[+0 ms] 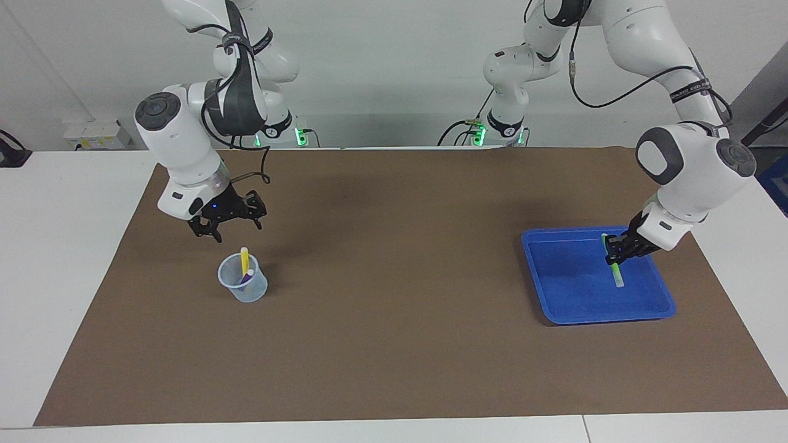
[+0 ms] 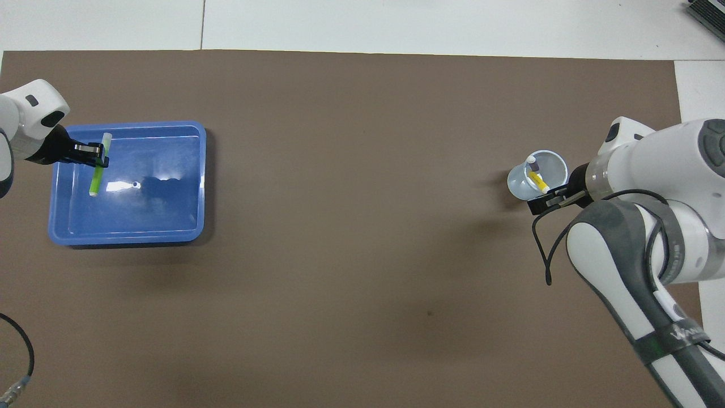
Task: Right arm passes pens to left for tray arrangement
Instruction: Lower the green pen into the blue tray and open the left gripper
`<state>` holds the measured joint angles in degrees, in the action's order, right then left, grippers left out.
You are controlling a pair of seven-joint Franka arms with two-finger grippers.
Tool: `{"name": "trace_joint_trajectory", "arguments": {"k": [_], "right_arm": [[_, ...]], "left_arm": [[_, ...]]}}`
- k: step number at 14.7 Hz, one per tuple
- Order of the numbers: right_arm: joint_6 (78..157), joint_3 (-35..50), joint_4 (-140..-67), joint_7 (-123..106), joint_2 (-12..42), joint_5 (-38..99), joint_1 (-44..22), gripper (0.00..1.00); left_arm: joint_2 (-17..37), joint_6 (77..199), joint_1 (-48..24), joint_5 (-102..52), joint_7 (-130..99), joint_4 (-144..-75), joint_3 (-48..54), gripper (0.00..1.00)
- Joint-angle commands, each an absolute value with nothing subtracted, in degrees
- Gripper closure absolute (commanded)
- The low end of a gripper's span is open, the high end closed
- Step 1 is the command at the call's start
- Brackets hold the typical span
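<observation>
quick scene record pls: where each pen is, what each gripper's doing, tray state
green pen: held by left gripper, tilted, lower tip above tray
yellow pen: standing in clear cup
purple pen: in the same cup
tray: blue, at the left arm's end of the table, no pen lying in it yet
right gripper: above the cup, holding nothing

purple pen (image 1: 246,278): mostly hidden inside the clear cup (image 1: 242,279); only its pale tip and a dark sliver show
left arm: cut off by the overhead view's edge
right gripper (image 1: 229,223): fingers wide open
green pen (image 1: 614,263): middle covered by left gripper (image 1: 615,251)
</observation>
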<state>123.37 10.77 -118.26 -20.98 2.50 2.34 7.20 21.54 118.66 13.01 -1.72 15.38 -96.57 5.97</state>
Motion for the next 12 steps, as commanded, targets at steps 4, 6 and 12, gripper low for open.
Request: {"name": "trace_joint_trajectory", "arguments": {"k": [4, 6, 12], "right_arm": [[128.49, 11.16, -120.23, -23.03, 2.46, -2.9, 8.26, 0.3], [129.72, 11.16, -120.23, -23.2, 3.16, -2.9, 8.17, 0.33], [132.89, 11.16, -120.06, -23.03, 5.8, -3.95, 7.65, 0.39]], "left_arm": [[21.36, 126.27, 16.43, -0.44, 17.05, -102.54, 6.42, 1.0], [20.66, 129.72, 17.14, -0.53, 17.14, -105.81, 6.5, 1.0], [20.3, 130.69, 18.19, -0.44, 17.31, -107.58, 6.42, 1.0]]}}
